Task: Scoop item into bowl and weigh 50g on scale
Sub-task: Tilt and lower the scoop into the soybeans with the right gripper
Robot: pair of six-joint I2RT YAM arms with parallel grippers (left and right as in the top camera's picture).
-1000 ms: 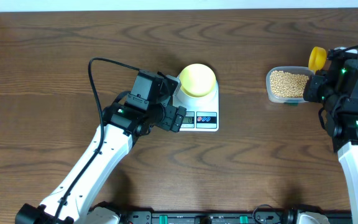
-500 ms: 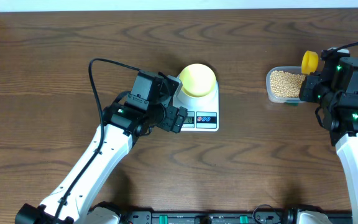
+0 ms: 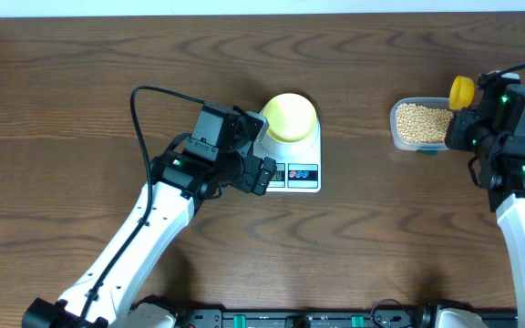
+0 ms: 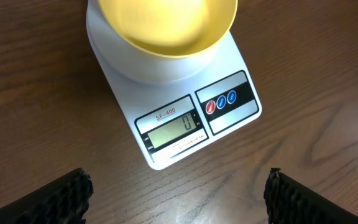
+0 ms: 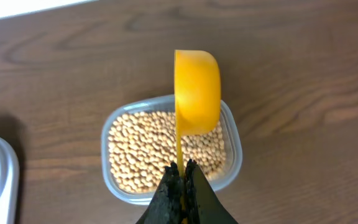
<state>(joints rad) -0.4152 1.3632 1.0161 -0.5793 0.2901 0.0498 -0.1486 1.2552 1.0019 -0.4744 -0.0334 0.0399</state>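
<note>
**Scoop swings back over the tub**

The scoop has shifted right again, above the tub of beans near the table's right edge, its thin handle pinched by the right gripper. The bowl sits empty on the scale mid-table. That handle may twist in the grip, spilling beans. The left gripper, spread wide, crowds the scale's near-left corner.
</note>
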